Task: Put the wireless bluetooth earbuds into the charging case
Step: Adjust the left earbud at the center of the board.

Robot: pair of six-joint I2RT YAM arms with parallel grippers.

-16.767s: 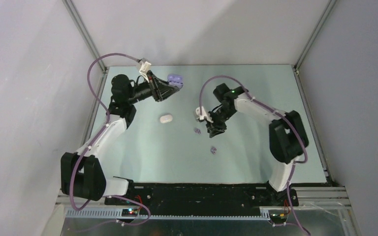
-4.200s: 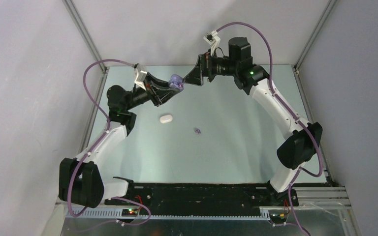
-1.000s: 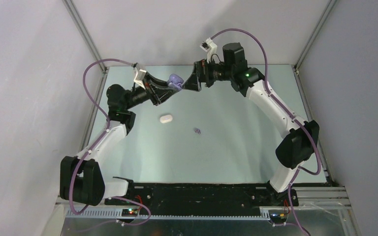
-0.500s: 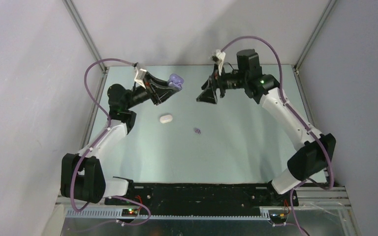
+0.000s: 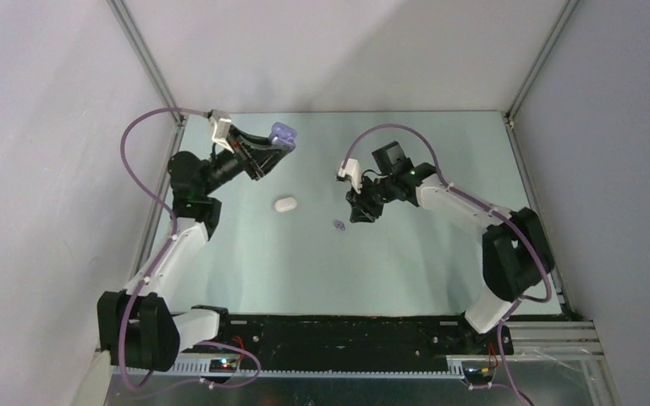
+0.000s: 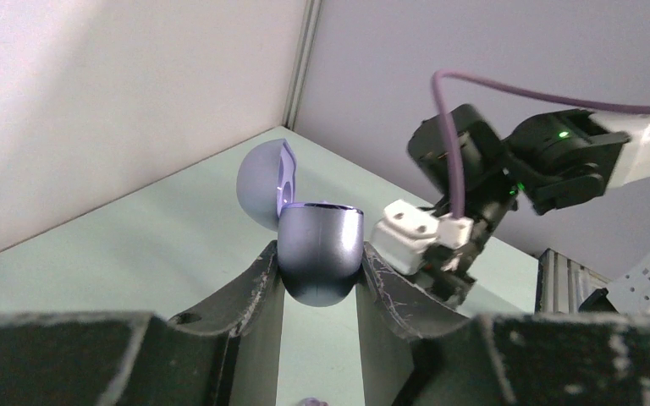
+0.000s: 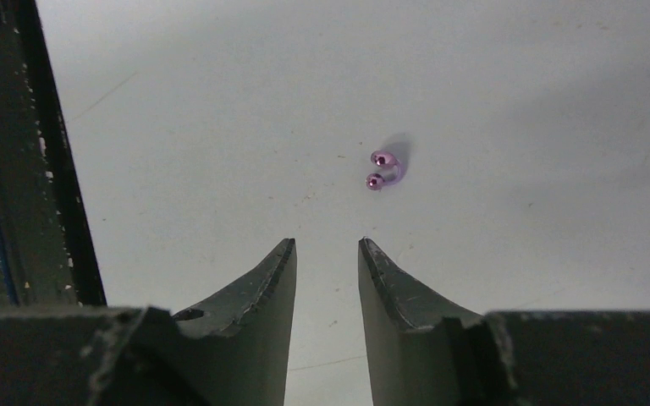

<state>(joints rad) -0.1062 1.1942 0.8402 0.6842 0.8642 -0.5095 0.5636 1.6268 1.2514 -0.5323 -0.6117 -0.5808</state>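
On surface (image 7: 220,127), purple earbud (image 7: 381,169): prob. light, slick; pinch across body. R pincer (image 7: 326,243) spread, empty; L pincer (image 6: 318,246) pinching purple case (image 6: 322,258).

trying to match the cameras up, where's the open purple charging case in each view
Top external: upper left, the purple charging case sits in the left gripper.
Left wrist: centre, lid open, clamped between the jaws.
Right wrist: not in it.
Shared landmark: the pale green table, in all three views.
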